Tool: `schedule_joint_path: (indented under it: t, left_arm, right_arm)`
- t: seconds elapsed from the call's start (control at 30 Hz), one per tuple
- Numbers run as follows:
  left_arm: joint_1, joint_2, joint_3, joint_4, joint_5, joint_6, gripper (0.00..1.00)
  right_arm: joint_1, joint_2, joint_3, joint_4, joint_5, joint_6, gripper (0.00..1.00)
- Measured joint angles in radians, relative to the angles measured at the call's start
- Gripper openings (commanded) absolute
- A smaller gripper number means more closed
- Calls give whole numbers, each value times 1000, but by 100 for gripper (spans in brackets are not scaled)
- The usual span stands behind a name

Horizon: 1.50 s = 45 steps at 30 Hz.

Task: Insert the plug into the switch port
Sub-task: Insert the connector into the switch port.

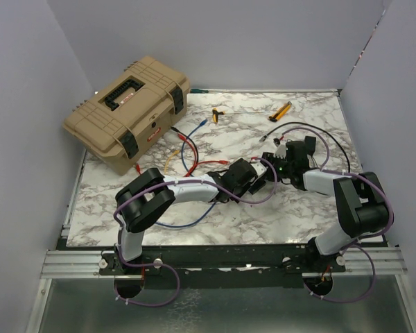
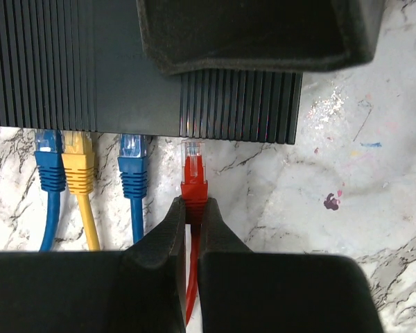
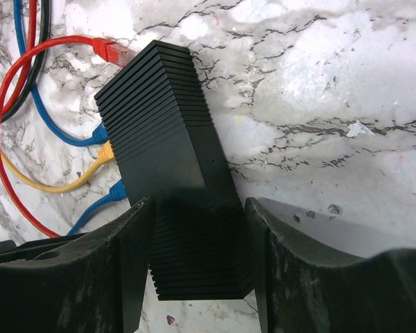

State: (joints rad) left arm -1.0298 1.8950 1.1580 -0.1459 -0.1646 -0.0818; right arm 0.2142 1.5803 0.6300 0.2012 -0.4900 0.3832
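The switch (image 2: 90,69) is a black ribbed box lying on the marble table. Two blue plugs (image 2: 133,166) and a yellow plug (image 2: 78,163) sit in the ports along its near edge. My left gripper (image 2: 193,205) is shut on the boot of the red plug (image 2: 193,173). The plug's clear tip points at the switch edge, right of the blue plug, and reaches the mouth of a port; I cannot tell whether it has entered. My right gripper (image 3: 200,208) is part open around the switch (image 3: 166,125), one finger on each long side. Another red plug (image 3: 111,50) shows at the far corner.
A tan toolbox (image 1: 128,111) stands at the back left. Two yellow-handled tools (image 1: 280,111) (image 1: 215,115) lie near the back edge. Loose red, blue and yellow cables (image 1: 187,149) loop across the middle left. Both arms meet at centre right, over the switch.
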Motion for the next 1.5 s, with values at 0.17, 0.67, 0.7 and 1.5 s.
schedule_joint_path:
  t: [0.17,0.67,0.7,1.5]
  left_arm:
    - [0,11,20,-18,-2,-4,0]
    - [0,23,56,-64,-17,-22,0]
    - [0,24,58,-66,-17,-23,0]
    - [2,28,29,7,-35,6,0]
  right_arm:
    - [0,4,0,7,-9,0,57]
    - [0,16,0,27,-31,0,57]
    - [0,17,0,27,-31,0,57]
    - [-25,75,8,108,-111,-2,53]
